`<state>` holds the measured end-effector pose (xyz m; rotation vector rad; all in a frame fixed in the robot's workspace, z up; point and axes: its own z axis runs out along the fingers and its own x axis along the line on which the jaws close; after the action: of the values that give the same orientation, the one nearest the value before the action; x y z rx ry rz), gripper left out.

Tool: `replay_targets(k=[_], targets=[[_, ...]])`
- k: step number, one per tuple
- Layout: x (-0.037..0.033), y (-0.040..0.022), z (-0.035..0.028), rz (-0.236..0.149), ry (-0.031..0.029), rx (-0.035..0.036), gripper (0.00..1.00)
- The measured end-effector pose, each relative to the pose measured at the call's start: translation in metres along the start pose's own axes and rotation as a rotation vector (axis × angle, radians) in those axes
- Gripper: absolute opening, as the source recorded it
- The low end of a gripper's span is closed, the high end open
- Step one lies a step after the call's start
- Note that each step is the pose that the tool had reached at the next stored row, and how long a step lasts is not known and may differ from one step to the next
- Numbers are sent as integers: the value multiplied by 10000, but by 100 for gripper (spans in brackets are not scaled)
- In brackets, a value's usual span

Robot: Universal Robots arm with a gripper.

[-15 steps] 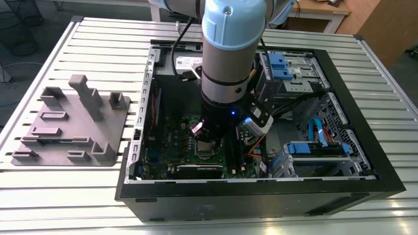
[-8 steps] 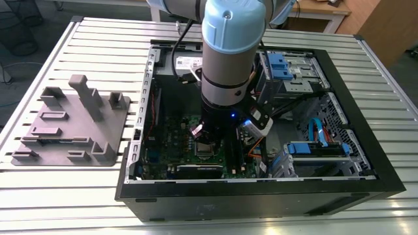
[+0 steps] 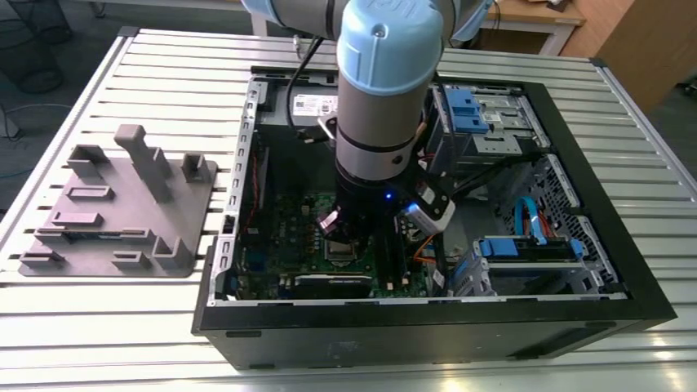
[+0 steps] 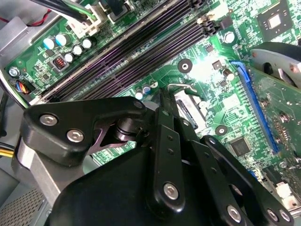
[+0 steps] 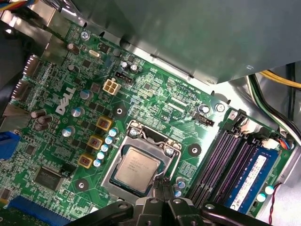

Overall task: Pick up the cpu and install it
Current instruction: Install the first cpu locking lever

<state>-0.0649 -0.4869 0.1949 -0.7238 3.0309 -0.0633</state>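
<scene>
The cpu (image 5: pixel 138 170), a square chip with a silver-grey top, lies flat in its socket on the green motherboard (image 5: pixel 70 136), with the metal socket frame (image 5: pixel 151 139) around it. My gripper (image 5: pixel 161 182) is shut, its black fingertips pressed together at the socket's edge right beside the cpu, with nothing seen between them. In the second wrist view the closed fingers (image 4: pixel 167 123) point down at the socket's corner, by a thin wire lever (image 4: pixel 181 86). In the exterior view the arm reaches straight down into the open computer case, and the gripper (image 3: pixel 346 238) hangs over the socket.
The black case wall (image 3: pixel 436 322) surrounds the board. Dark memory slots (image 5: pixel 233 155) run beside the socket. Blue drive cages (image 3: pixel 471 110) and cables fill the case toward the exterior view's right. A grey fixture tray (image 3: pixel 120 212) with upright blocks stands on the slatted table at the exterior view's left.
</scene>
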Motion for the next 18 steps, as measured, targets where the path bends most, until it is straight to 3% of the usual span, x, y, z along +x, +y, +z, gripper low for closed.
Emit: replay_targets(k=[11,18], targets=[[36,-82,16,1,-1,1,11],[46,-113,60,1,10,9,11]])
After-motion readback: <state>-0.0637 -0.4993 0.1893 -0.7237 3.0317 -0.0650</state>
